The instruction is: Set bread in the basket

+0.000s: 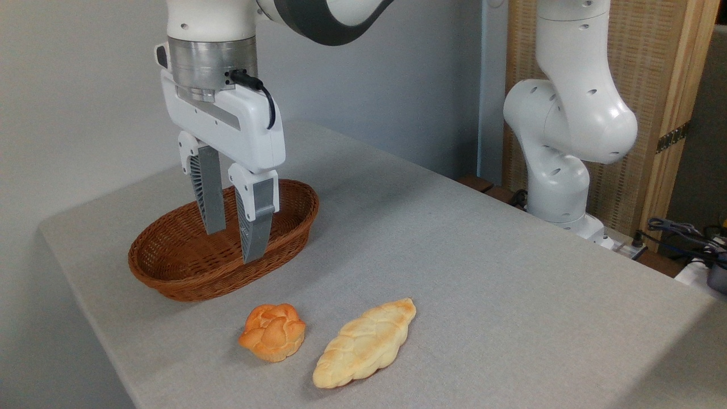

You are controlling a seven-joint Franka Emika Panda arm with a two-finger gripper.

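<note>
The bread (pixel 273 332), a small round orange-golden knotted bun, lies on the grey table near its front edge. Behind it to the left stands the basket (pixel 170 281), an oval reddish-brown wicker one with nothing inside. My gripper (pixel 234 245) hangs over the table in front of the basket, pointing down, its two grey fingers apart and holding nothing. The fingertips are well above the basket's rim. The bun lies apart from the gripper, well below it.
A longer, paler braided loaf (pixel 365 344) lies just right of the bun. The arm's white base (pixel 559 170) stands at the table's far right edge, with cables (pixel 681 233) beyond it. The table's left edge runs close to the basket.
</note>
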